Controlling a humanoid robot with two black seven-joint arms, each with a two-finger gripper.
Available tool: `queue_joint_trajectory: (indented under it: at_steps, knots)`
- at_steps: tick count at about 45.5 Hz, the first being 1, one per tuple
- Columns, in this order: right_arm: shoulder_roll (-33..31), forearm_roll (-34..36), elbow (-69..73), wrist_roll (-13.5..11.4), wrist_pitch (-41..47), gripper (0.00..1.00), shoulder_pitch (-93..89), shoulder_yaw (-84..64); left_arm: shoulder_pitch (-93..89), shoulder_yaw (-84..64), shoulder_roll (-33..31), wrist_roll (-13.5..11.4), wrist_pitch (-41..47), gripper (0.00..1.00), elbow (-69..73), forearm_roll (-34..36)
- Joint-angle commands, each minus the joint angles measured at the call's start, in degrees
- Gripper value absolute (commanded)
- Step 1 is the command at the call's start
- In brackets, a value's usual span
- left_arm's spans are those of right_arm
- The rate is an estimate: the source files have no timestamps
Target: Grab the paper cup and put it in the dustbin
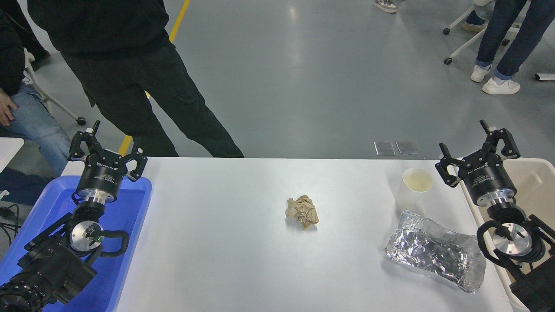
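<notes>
Paper cup (415, 184): stands upright on the white table (225, 260), mouth up, untouched.
Right gripper (472, 145): hovers just right of the paper cup, fingers spread wide, holding nothing.
Dustbin (537, 182): sits right of the paper cup, beyond the right gripper; its far rim and left side show.
Foil bag (435, 249): lies just in front of the paper cup, on the robot's side.
Paper ball (302, 211): well left of the paper cup, out of the way.
Left gripper (110, 147): parked far left of the paper cup, over the blue tray (134, 216), open and empty.
Risk: a light cup probably tips or skids if one finger meets it first; a hard squeeze could crush its wall; a low approach could snag the foil bag.
</notes>
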Motion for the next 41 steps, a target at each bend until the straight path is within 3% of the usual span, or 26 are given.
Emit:
queue_joint_trajectory:
  at_steps: [1,41]
  knots:
    - [0.0,0.0,-0.1,0.0,0.0,1.0,0.0,-0.1,0.0,0.0,-0.1,0.0,0.0,0.98,-0.1,0.0]
    - [0.0,1.2,-0.4,0.0,0.0,1.0,0.5,0.1,-0.1,0.0,0.0,0.0,0.0,0.98,0.0,0.0]
